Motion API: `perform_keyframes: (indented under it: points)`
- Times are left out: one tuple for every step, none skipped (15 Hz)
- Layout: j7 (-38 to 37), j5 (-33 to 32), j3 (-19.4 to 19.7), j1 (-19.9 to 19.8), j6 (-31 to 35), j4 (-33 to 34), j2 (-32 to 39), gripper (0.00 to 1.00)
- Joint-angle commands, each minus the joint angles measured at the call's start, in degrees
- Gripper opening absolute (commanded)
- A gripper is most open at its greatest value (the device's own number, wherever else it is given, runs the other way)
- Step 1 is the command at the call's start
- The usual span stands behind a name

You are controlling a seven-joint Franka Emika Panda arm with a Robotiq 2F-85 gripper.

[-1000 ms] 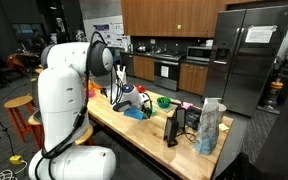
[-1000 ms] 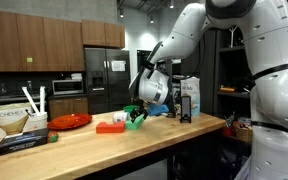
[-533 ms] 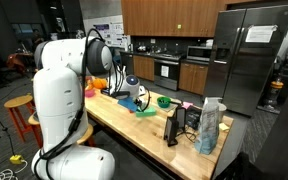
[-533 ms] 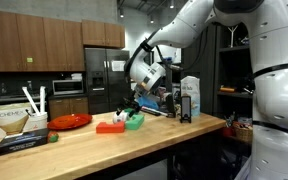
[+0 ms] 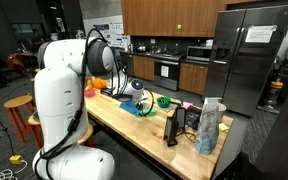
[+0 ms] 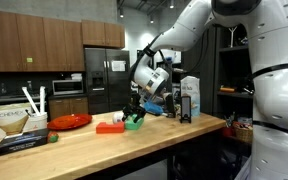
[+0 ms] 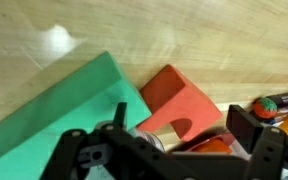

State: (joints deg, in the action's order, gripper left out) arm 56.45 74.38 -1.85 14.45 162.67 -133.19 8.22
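We see the gripper [image 7: 169, 135] spread apart and empty above the green block, just beside the red block; nothing is lifted yet.

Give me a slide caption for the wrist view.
Open hand above a green block and a red block lying side by side on a wooden table.

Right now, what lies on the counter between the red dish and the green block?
A red block lies between the red dish and the green block, close to the green one. This shows in an exterior view.
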Motion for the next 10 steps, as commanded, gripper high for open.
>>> perform_keyframes:
  points:
    - [-5.2,-5.8,1.2,-0.1,-2.0,-2.2,0.7,1.0]
    - [-6.1,-7.4,1.3,-0.1,-2.0,-2.0,0.8,1.0]
    - [-7.3,-9.0,1.3,0.0,-2.2,-2.0,0.7,1.0]
    - [-7.8,-10.2,1.4,0.0,-2.3,-2.0,0.7,1.0]
    - [-8.7,-11.7,1.4,0.1,-1.8,-2.1,0.9,1.0]
    - [-9.7,-13.5,1.5,0.2,-1.1,-2.4,1.0,1.0]
    - [-11.1,-15.8,1.7,0.4,-0.4,-2.7,1.1,1.0]
    - [-12.6,-18.5,1.9,0.6,0.2,-3.1,1.1,1.0]
    - [-14.4,-21.8,2.2,0.9,1.3,-3.6,1.2,1.0]
    - [-16.7,-25.7,2.7,1.2,2.6,-4.3,1.3,1.0]
